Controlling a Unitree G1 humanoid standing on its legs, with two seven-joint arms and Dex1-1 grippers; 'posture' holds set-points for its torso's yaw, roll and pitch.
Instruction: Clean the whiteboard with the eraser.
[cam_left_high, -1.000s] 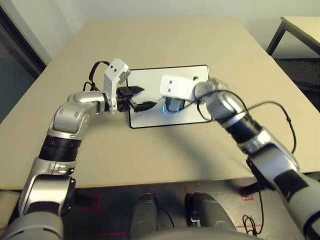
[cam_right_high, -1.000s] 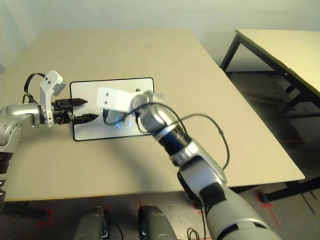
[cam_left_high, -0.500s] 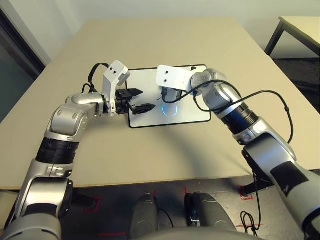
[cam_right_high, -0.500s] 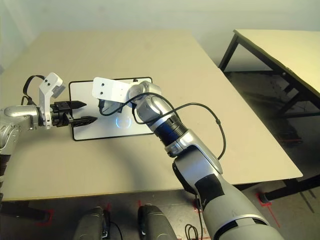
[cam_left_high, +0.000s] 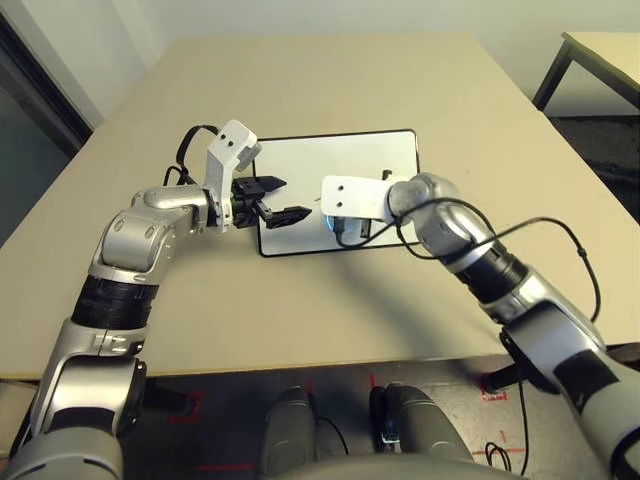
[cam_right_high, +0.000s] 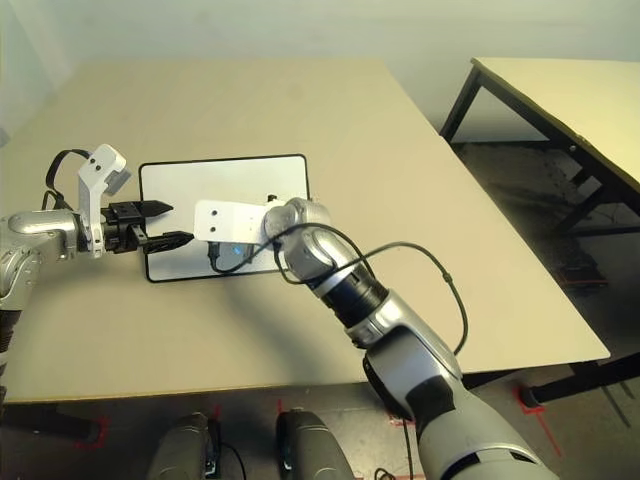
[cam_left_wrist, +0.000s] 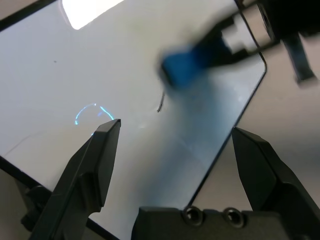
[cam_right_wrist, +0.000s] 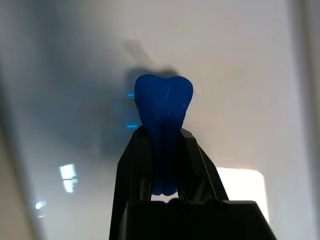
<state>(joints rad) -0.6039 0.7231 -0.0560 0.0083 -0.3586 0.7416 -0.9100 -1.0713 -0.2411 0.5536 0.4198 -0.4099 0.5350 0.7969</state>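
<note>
Here we have the right gripper (cam_right_wrist: 165, 165) clamped on the eraser (cam_right_wrist: 164, 107), tip pressed to the whiteboard (cam_left_high: 370, 160) near its middle, so the rubbing end meets the surface. Left gripper (cam_left_high: 283, 198) sits w/ fingers apart over the board's left short side, approx. placed to steady it, we judge. A thin mark (cam_left_wrist: 160, 102) remains beside the eraser. Board lies mid-table (cam_left_high: 330, 80).

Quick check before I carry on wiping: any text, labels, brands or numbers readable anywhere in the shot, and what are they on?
None readable.
Whiteboard: no words or numbers; one thin dark stroke shows in the left wrist view, a scribble and not a letter.
Eraser, held in the right claw: plain blue, no label.
Left claw, open: no markings.
Table: bare, no print.
</note>
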